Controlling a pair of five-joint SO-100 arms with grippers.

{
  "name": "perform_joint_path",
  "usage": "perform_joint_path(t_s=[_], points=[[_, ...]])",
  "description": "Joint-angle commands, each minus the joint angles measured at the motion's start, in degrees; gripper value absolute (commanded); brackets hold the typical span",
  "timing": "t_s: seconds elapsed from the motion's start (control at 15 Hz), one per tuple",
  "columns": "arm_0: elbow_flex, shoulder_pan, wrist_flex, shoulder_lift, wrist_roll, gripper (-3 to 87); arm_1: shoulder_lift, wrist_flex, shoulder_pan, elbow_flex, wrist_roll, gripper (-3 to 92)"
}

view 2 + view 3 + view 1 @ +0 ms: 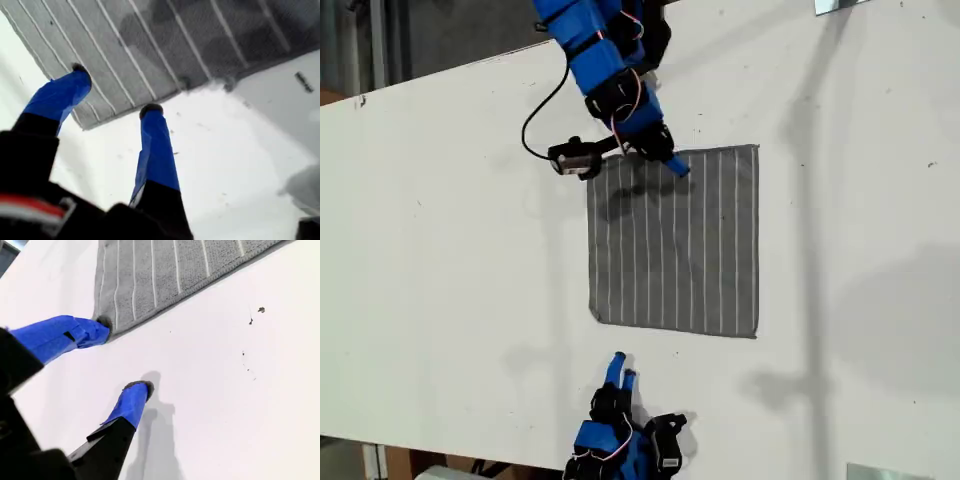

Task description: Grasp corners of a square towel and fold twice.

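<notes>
Both grippers open and empty, first gripper [112, 90] at the flat towel's [675, 240] 11 o'clock corner, second gripper [125, 355] near 7 o'clock: pre-grasp, next pinch both corners.

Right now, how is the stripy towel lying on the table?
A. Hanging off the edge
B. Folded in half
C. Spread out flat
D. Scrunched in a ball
C: the towel lies open as one flat square on the white table, all four corners showing and no fold in it.
</notes>
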Motion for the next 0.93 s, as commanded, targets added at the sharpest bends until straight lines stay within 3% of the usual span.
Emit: perform_joint_path(t_s=[0.0, 0.13, 0.33, 0.6, 0.87], points=[[0.4, 0.7, -1.5, 0.4, 1.1, 22.5, 3.4, -0.7, -14.9, 2.6, 17.9, 25.5], [0.4, 0.5, -1.9, 0.4, 1.7, 22.5, -4.6, -1.8, -20.1, -3.7, 21.2, 26.2], [0.5, 0.7, -2.0, 0.4, 1.8, 22.7, -18.3, -11.8, -23.6, -11.6, 19.4, 26.7], [0.5, 0.9, -2.3, 0.4, 2.3, 22.7, -31.2, -14.4, -20.3, -22.1, 11.4, 27.0], [0.5, 1.5, -2.4, 0.4, 2.6, 22.7, -32.5, -17.8, -18.7, -17.6, 10.6, 27.3]])
